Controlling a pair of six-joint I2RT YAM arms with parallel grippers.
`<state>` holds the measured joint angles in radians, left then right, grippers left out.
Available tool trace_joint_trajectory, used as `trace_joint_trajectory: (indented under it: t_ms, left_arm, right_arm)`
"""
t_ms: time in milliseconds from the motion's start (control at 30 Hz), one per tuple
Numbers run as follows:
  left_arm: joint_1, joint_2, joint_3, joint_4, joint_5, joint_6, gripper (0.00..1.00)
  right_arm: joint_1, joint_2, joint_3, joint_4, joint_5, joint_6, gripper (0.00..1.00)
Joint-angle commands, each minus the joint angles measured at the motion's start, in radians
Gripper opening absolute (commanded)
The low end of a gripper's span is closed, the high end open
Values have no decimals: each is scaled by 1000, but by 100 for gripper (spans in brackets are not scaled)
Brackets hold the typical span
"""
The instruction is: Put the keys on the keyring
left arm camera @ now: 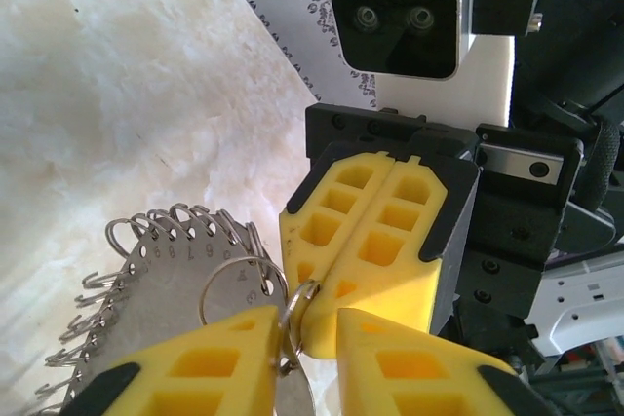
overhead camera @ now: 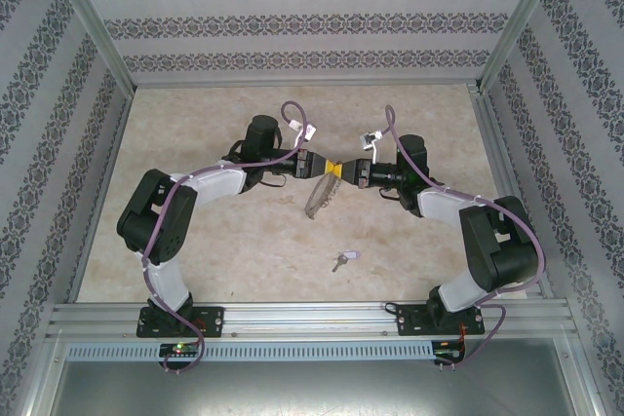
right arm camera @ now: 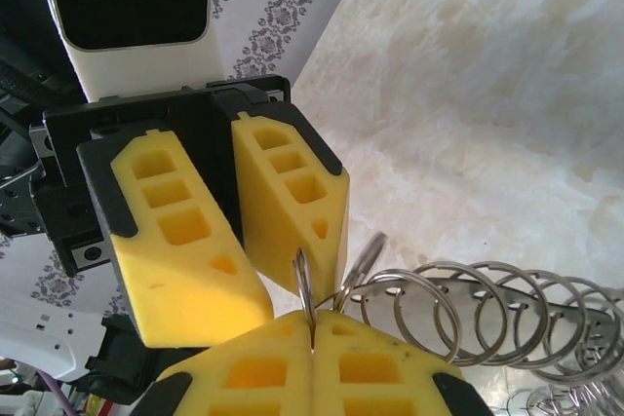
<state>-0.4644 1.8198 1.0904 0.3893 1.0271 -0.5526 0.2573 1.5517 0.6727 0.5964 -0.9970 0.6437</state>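
At frame centre, readying the ring, the left gripper (overhead camera: 314, 164) is straddling the hanging keyring (overhead camera: 319, 198) with jaws narrowly spread, the right gripper (overhead camera: 343, 170) is pinching it with jaws pressed together, and the key (overhead camera: 343, 259) is lying lower-centre on the worktop (overhead camera: 244, 250), likely needing fetching next.

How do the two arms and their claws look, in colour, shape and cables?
The left arm and right arm have black joint housings, white link shells and a lilac cable looped alongside. The left claw and right claw each carry two yellow wedge fingers with rectangular hollows, set in black mounts. Behind sits a white block with a black camera face.
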Motion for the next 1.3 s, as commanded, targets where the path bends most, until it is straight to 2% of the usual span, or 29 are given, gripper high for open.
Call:
trace_joint_trajectory:
  t_ms: [0, 133, 167, 300, 367, 467, 600, 900, 1267]
  left_arm:
    - [-8, -2, 1, 50, 32, 3, 17]
    - [-8, -7, 14, 47, 19, 10, 0]
    - [-9, -12, 20, 34, 19, 21, 0]
    - [-8, -59, 74, -151, -3, 168, 0]
    - [-8, -85, 117, -283, -16, 277, 0]
    - [-8, -120, 184, -453, -37, 433, 0]
    - [-7, -154, 259, -588, -65, 568, 0]
    - [-6, -175, 403, -744, -100, 738, 0]
    - [-3, -136, 521, -826, -66, 791, 0]
  right_arm:
    - [-4, 10, 31, 54, -24, -23, 0]
    - [-3, 6, 34, 51, -28, -22, 0]
    - [-8, 2, 36, 48, -27, -18, 0]
    - [-56, -40, 33, 50, -22, 12, 30]
    - [-86, -71, 39, 49, -28, 26, 36]
    - [-116, -109, 59, 45, -32, 44, 40]
    - [-121, -144, 87, 50, -38, 78, 42]
    - [-86, -200, 135, 58, -77, 89, 45]
    - [-24, -183, 169, 54, -98, 35, 44]
